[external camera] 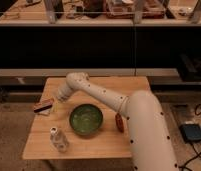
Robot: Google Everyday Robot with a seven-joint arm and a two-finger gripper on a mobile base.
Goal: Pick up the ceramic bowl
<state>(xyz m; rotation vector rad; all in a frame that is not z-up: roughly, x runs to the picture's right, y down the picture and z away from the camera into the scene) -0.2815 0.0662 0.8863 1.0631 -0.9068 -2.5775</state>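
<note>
Your claw (57,96) hangs over the left of the pale wooden bench (89,147) - whether released or clenched, you cannot tell. The round, glossy dark-green ceramic bowl (86,119) sits mid-bench, near the claw but apart from it.

We see a pale wooden table (125,86), matt and smooth-looking. On it the ceramic bowl (86,119) shines glossy, dark green outside and speckled lighter green within. The arm (144,120) wears a smooth cream shell, plastic by its look, and its gripper (59,96) hangs over the table's left side, near the bowl. The small bottle (59,140) looks clear and shiny.
</note>
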